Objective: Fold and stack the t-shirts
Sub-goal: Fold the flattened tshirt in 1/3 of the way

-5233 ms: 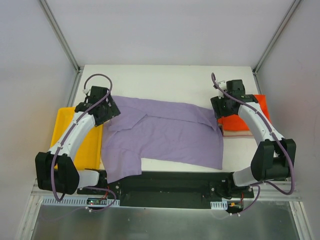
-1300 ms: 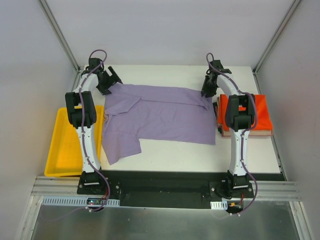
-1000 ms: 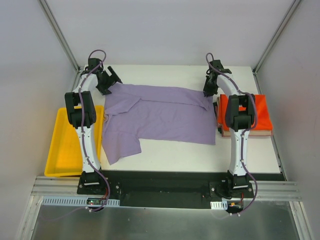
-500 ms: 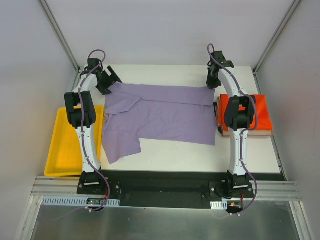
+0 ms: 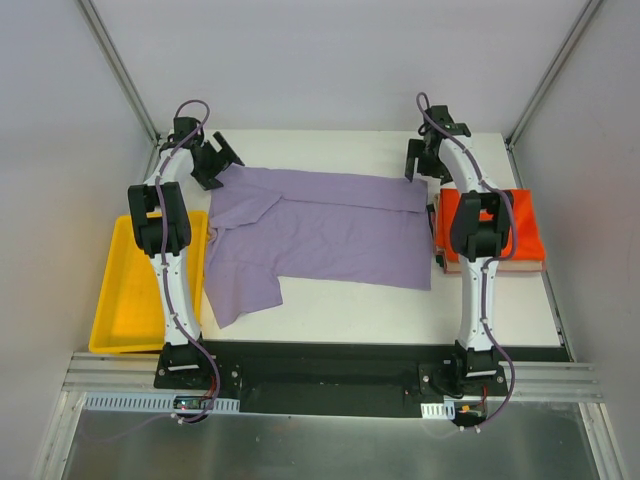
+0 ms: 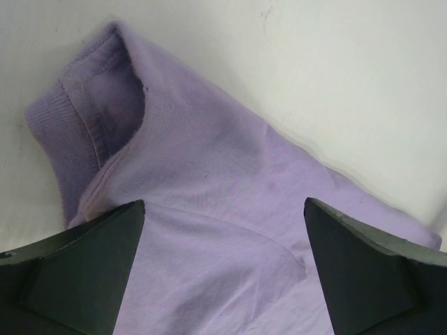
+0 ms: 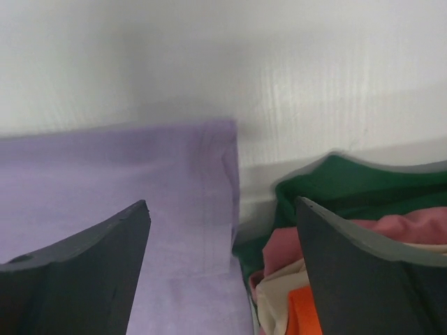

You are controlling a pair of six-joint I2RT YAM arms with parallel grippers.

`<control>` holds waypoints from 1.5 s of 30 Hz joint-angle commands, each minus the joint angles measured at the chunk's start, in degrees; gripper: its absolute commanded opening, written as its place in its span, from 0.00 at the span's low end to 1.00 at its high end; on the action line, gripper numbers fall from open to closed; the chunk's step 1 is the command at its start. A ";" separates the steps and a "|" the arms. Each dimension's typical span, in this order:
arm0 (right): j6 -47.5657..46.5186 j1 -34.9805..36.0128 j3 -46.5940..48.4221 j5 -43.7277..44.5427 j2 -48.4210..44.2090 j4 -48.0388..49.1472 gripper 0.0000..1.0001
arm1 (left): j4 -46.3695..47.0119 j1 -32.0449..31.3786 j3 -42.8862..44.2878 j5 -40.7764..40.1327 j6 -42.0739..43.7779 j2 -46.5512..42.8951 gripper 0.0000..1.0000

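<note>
Both arms are stretched out to the far side of the white table (image 5: 330,148), one at each far corner of the lilac cotton t-shirt (image 5: 320,235), which lies spread flat across the tabletop.

The left gripper (image 5: 216,160) stands with its jaws wide apart. In the left wrist view, the two dark fingers (image 6: 77,279) sit low in the picture with a broad gap between them. That gap is filled with lilac cloth, and a ribbed, stitched hem (image 6: 66,139) curls up just beyond the left-hand finger. Whether the fingertips touch the fabric I cannot tell. Well behind this gripper, toward the arm's base, is a yellow plastic tray (image 5: 125,300), and the shirt's near sleeve reaches its edge.

The right gripper (image 5: 416,165) is also spread open and holds nothing. Seen from its wrist, the shirt's squared corner (image 7: 216,150) lies between the jaws, a little ahead of them on the bare table. Just off the right-hand finger (image 7: 377,279) begins a stack of folded garments (image 5: 520,225), orange on top. From the wrist view its edges show as layers of green (image 7: 363,185), pink (image 7: 405,227), cream (image 7: 279,293) and orange (image 7: 304,310). The stack lies close beside the lilac shirt's edge.
</note>
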 commanded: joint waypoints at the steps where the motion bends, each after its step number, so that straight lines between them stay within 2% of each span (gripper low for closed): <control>1: 0.12 2.35 -4.57 -9.83 -9.63 -0.34 0.96 | -2.37 0.60 -2.23 -0.74 -0.30 2.07 0.99; 5: 2.40 4.99 -12.31 -18.20 -12.37 3.70 0.96 | -2.20 0.68 -2.40 -0.66 -0.30 2.07 0.99; 11: 6.79 5.96 -13.64 -19.00 -8.16 2.57 0.96 | -2.11 0.69 -2.31 -0.22 -0.21 2.16 0.99; 16: 6.45 5.00 -12.68 -20.40 -4.47 1.95 0.96 | -1.93 0.86 -3.37 -0.48 -0.30 1.63 0.99; 27: 5.22 1.83 -2.84 -24.97 4.32 0.37 0.96 | -1.67 1.21 0.40 0.84 -0.48 3.74 0.99; 30: 2.86 1.91 5.15 -22.96 4.68 -3.22 0.96 | -1.67 0.86 4.00 0.75 0.23 3.48 0.99; 32: 1.71 2.18 6.14 -22.25 1.62 -3.59 0.96 | -1.67 0.77 7.60 2.32 0.66 2.43 0.99; 35: 0.74 2.88 1.93 -20.94 -6.28 -1.40 0.96 | -1.84 0.16 8.77 3.12 1.80 -2.83 0.99; 38: 0.12 5.16 -7.81 -17.17 -15.85 0.45 0.96 | -1.76 -1.59 3.07 1.46 4.35 -11.61 0.99; 42: 0.82 10.08 -27.91 -14.34 -29.04 5.01 0.96 | -1.76 -4.58 -13.86 1.19 6.90 -25.93 0.99; 45: 3.80 13.59 -40.76 -14.60 -37.74 7.12 0.96 | -1.76 -8.70 -29.94 -3.18 7.61 -37.18 0.99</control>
